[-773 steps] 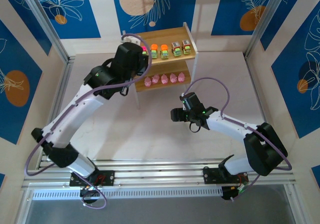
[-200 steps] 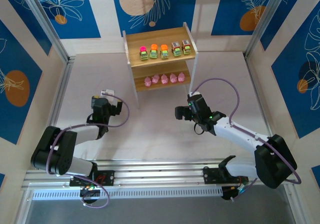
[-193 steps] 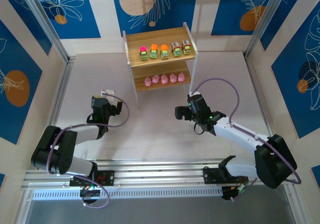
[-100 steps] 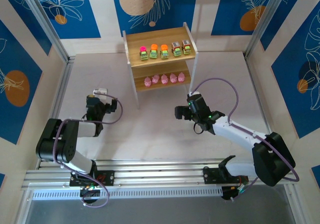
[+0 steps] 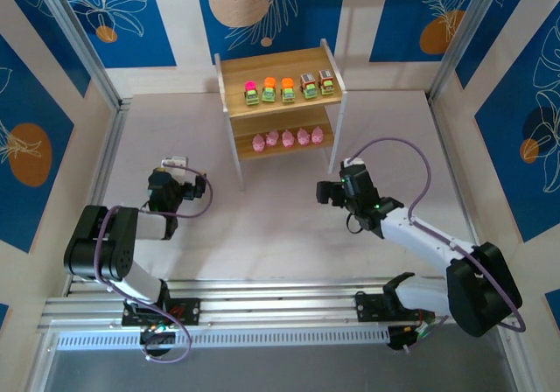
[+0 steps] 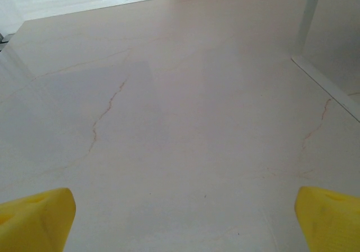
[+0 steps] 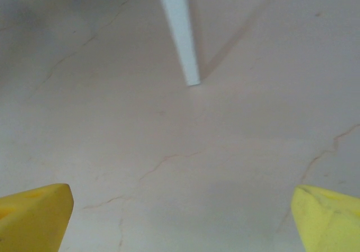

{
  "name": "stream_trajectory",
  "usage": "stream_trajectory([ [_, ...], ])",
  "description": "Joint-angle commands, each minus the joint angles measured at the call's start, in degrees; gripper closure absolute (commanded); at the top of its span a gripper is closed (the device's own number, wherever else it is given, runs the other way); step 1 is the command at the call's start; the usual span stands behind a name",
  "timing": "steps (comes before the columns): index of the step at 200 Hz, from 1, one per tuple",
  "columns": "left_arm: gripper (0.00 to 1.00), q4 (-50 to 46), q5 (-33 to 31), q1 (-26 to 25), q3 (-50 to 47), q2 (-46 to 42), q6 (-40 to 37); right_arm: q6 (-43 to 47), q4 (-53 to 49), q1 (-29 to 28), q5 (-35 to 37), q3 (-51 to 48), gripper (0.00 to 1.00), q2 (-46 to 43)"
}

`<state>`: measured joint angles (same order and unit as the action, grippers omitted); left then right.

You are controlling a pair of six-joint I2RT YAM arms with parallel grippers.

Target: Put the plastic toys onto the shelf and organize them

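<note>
Top view: the shelf point(image 5: 229, 103) stands at the far middle of the desk point(image 5: 280, 234), against the back wall.

Upper tier: five car toys point(image 5: 288, 88) in one row, left to right:
- one green with a magenta top point(image 5: 250, 92)
- two green with orange tops, the first at point(image 5: 269, 89)
- two greyish, the last at point(image 5: 326, 82)

They sit close together, and I cannot tell whether neighbours touch.

Lower tier: five pink blob toys point(image 5: 288, 137) in a row near the front edge, evenly spaced. The desk around the shelf carries no toys.

Left arm point(image 5: 109, 239): folded back on itself at the near left of the desk, with its wrist well left of the shelf.

Left end effector point(image 6: 180, 218): in the left wrist view its yellow fingertips point(image 6: 34, 221) sit at the two bottom corners, wide apart, with bare desk between them and nothing held. A white post point(image 6: 310, 16) and a low white rail point(image 6: 329, 89) show at the right edge of that view.

Right arm point(image 5: 429, 239): stretched from the near right toward the centre, with its head near the front right leg of the shelf.

Right end effector point(image 7: 180, 221): fingers spread wide, yellow tips in both bottom corners, gripping nothing. The white shelf leg point(image 7: 179, 32) stands ahead of it, foot on the desk, clear of the fingers.
</note>
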<state>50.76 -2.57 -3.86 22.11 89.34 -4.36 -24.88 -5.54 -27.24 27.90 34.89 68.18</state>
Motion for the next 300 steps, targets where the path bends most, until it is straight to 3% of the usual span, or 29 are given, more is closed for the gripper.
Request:
stream_trajectory([
  [1, 0.00, 2.4, 1.5, 0.3, -0.3, 0.2, 1.3, 1.7, -0.1, 2.3, 2.6, 1.8, 0.01, -0.1],
  [38, 0.00, 2.3, 1.5, 0.4, -0.3, 0.2, 1.3, 4.4, -0.1, 5.7, 7.8, 5.1, 0.01, 4.2],
  [53, 0.00, 2.3, 1.5, 0.3, -0.3, 0.2, 1.3, 5.9, 0.8, 8.3, 5.9, 6.4, 0.01, 6.2],
  [114, 0.00, 2.3, 1.6, 0.4, -0.4, 0.2, 1.3, 22.7, 24.4, 11.5, 1.9, 2.5, 0.01, 12.6],
  [171, 0.00, 2.3, 1.5, 0.3, -0.3, 0.2, 1.3, 27.3, 34.6, 13.9, 2.2, 2.6, 0.01, 23.9],
  [199, 0.00, 2.3, 1.6, 0.3, -0.3, 0.2, 1.3, 22.4, 34.5, 19.1, -4.6, 0.2, 0.01, 20.5],
  [232, 0.00, 2.4, 1.5, 0.3, -0.4, 0.2, 1.3, 18.0, 42.5, 26.7, -19.9, -6.3, 0.01, 17.6],
  [300, 0.00, 2.4, 1.5, 0.3, -0.3, 0.2, 1.3, 19.7, 43.3, 27.0, -25.3, -6.8, 0.01, 17.8],
])
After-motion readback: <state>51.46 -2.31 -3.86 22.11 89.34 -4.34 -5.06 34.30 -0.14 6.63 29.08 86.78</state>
